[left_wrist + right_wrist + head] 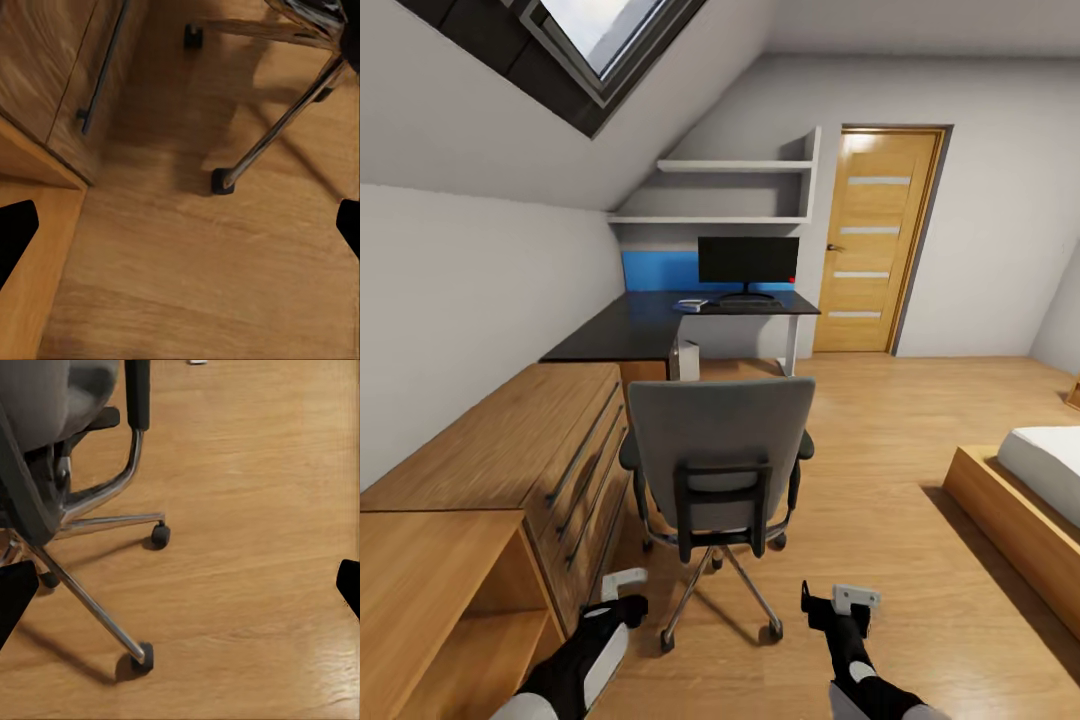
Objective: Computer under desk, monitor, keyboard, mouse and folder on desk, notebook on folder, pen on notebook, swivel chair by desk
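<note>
A: Where are we? We sit right behind the swivel chair, facing its backrest. Both arms are low, either side of its chrome base.

B: Fingers? The left gripper and the right gripper hold nothing. In both wrist views the fingers sit at the frame edges, so we read them as spread wide, over bare wooden floor.

A: Task things? The monitor stands on the desk at the far end. Something small and pale lies on the surface just beside it, too small to name. A whitish box under the desk may be the computer, can't confirm.

B: Folder? The backrest hides the seat, so we can't tell.

A: Step? We judge it's the approach to the chair, for the folder or the chair itself.

B: Next move calls for getting round the backrest to see the seat, minding the wooden drawer chest close on our left.
</note>
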Controlling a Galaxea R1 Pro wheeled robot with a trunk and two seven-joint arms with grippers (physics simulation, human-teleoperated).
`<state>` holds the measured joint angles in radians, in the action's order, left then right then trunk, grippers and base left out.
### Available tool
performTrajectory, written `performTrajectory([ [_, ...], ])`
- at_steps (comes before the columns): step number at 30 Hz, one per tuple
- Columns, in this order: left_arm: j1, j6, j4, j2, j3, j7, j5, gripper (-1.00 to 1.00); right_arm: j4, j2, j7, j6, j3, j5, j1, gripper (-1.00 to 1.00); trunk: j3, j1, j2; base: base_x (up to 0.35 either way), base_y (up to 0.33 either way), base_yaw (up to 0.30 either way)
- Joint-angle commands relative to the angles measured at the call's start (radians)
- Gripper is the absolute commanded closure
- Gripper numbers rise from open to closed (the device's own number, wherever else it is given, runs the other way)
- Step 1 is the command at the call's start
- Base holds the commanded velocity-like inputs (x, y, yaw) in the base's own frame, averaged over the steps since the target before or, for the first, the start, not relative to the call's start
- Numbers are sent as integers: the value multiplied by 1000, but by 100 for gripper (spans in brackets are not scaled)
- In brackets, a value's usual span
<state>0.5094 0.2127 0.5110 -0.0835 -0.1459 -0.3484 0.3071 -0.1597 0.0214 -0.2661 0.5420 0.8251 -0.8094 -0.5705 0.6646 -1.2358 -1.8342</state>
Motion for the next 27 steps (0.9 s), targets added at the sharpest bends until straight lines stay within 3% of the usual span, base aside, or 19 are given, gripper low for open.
performTrajectory([
  [1, 62, 8, -37, 0, -7, -7, 49, -100, 0, -3, -12, -84, 8, -17, -58, -100, 4, -4, -8, 0, 0, 0],
  [2, 88, 8, -52, 0, -7, -6, 73, -100, 1, -5, -13, -137, 7, -22, -95, -100, 8, -8, -15, 0, 0, 0],
  [3, 124, -2, -90, 2, -6, -5, 111, -100, 0, -46, -13, -221, -6, -44, -177, -100, 11, -12, -22, 0, 0, 0],
  [5, 131, -24, -113, 3, -8, -5, 116, -100, 0, -57, -10, -237, -19, -66, -195, -100, 17, -19, -36, 0, 0, 0],
  [6, 136, -100, -179, 30, -9, -4, 120, -100, 5, -66, -6, -246, -25, -79, -205, -100, 20, -23, -43, 0, 0, 0],
  [16, 136, -140, -255, 42, -8, -5, 125, -100, 39, -65, 13, -244, -23, -81, -206, -100, 51, -61, -113, 0, 0, 0],
  [20, 136, -139, -259, 40, -7, -5, 125, -100, 39, -65, 17, -206, -24, -85, -206, -100, 64, -77, -141, 0, 0, 0],
  [24, 136, -129, -261, 38, -10, -5, 126, -100, 37, -64, 19, -175, -25, -87, -206, -100, 77, -92, -169, 0, 0, 0],
  [27, 136, -72, -242, 22, -13, -4, 125, -100, 31, -60, 19, -183, -28, -87, -206, -100, 86, -104, -190, 0, 0, 0],
])
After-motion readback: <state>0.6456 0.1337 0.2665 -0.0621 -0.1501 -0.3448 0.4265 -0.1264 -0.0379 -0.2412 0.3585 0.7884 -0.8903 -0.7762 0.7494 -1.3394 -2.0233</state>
